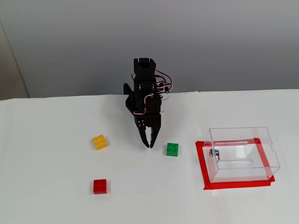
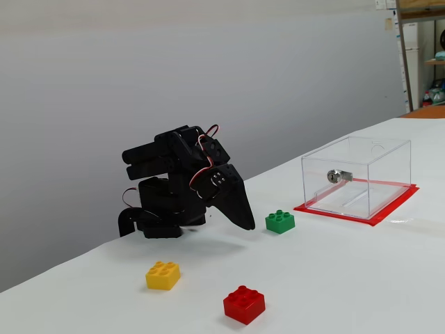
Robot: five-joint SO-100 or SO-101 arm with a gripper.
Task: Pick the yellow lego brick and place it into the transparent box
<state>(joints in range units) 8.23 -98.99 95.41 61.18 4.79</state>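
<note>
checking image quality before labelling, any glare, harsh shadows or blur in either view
In a fixed view, light is even and soft; the box shows only faint sheen on its walls, and the yellow brick is sharp with almost no shadow. In the other fixed view, the gripper casts a faint soft shadow on the table; the shelves behind are slightly soft. No motion blur in either.

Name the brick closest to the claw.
The green brick, just right of the claw in a fixed view; the yellow brick and red brick lie farther off.
</note>
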